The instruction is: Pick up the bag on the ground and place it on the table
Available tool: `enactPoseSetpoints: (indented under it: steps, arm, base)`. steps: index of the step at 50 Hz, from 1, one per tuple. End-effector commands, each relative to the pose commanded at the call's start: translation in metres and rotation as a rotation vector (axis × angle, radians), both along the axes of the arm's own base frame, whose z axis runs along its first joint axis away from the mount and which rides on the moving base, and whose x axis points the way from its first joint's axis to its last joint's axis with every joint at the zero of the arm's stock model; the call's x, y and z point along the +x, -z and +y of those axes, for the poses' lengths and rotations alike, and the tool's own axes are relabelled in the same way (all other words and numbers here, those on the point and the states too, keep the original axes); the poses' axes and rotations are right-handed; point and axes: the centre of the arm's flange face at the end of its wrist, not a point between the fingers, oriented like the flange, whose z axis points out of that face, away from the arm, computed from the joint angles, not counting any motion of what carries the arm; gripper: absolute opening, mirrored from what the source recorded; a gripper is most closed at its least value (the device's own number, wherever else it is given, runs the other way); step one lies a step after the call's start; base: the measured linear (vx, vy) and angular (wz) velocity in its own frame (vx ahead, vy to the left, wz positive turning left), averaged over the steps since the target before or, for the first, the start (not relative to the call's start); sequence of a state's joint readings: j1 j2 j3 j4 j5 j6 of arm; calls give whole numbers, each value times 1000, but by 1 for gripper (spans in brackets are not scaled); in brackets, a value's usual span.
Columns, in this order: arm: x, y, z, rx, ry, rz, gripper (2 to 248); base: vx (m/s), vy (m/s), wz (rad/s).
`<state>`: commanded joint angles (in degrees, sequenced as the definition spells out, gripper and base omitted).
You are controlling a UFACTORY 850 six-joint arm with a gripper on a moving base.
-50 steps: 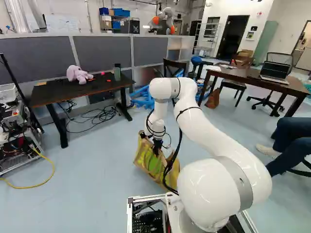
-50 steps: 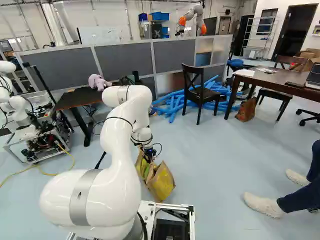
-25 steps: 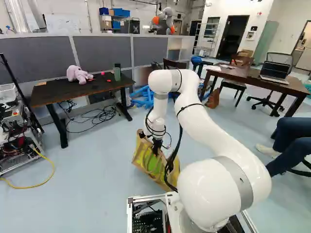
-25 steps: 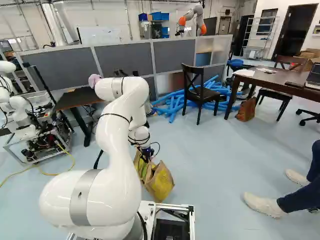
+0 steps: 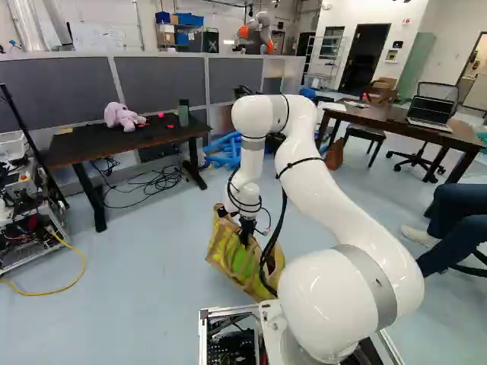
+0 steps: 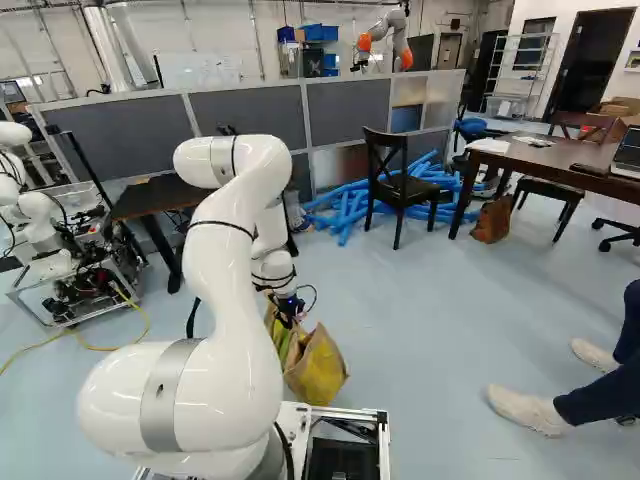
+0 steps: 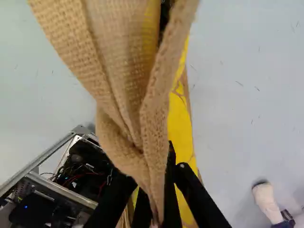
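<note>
My gripper is at the top of the tan and yellow bag, close in front of the base. In the wrist view the gripper is shut on the bag's woven handle, which runs up past the fingers. The yellow bag side shows beyond it. Whether the bag's underside touches the floor cannot be told. A dark table with a pink plush toy stands at the left of the left base view; a brown table stands at the right.
A person's legs are at the right. Cables lie under the dark table. A chair and blue tubes are near the partition. Another robot stands on a cart at the left of the right base view.
My arm's elbow has risen, and in the right base view it has shifted left. The gripper and the bag have moved only slightly, and the handle stays gripped. The base has not moved.
</note>
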<state>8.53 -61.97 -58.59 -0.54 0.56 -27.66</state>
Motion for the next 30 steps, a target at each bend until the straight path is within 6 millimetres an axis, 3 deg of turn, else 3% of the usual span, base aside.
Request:
enactPoseSetpoints:
  steps: [18,30]
  arm:
    - [-30,-26,1,-8,52,23,21]
    - [-38,-45,-2,-9,85,15,21]
  base:
    - [0,0,0]
    - [0,0,0]
